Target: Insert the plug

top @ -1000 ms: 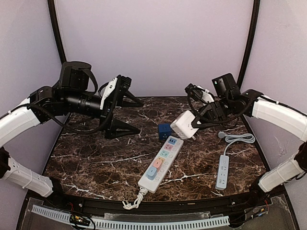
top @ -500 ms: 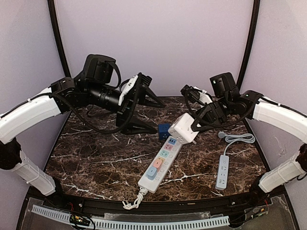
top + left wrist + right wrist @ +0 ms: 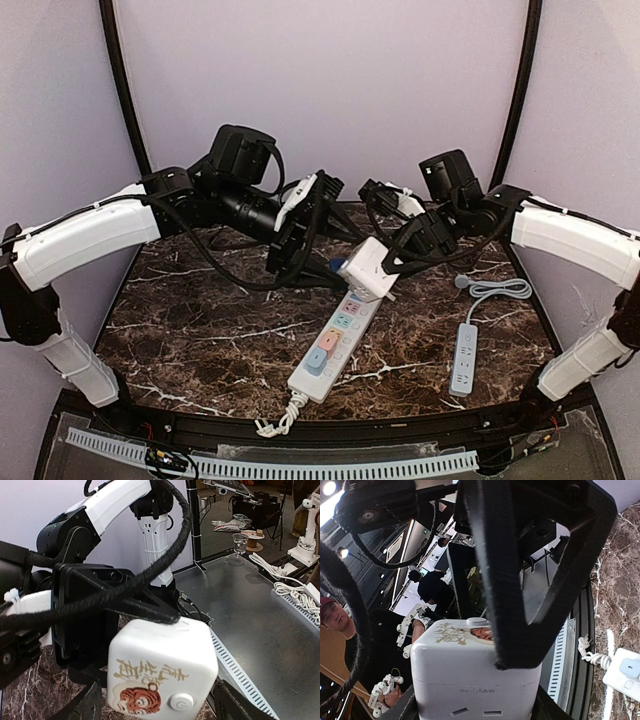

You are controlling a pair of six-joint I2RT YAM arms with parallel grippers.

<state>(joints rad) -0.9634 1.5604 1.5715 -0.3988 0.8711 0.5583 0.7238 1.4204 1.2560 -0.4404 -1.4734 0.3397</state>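
Count: one counter, two arms, two power strips, two cube plugs.
Counter: dark marble, with a curved rail along its near edge.
Left arm: reaches in from the left to above the far end of the large power strip.
Right arm: reaches in from the right to the same spot.
Large power strip: white with coloured sockets, lying slantwise near the middle of the counter.
Small power strip: right of the large one and well apart from it, close to the counter's right edge, its cord looped beyond.
Open room: broad marble left of the large power strip, a narrower lane on its right; both claws are high over the counter.
White cube plug: held in the air high over the counter, in line with the large power strip's far end in the top view.
Blue cube: on the counter just past that far end, mostly hidden.
Right claw: clamped on the white cube plug.
Left claw: fingers spread wide on either side of the white cube plug; I cannot tell whether they touch it.
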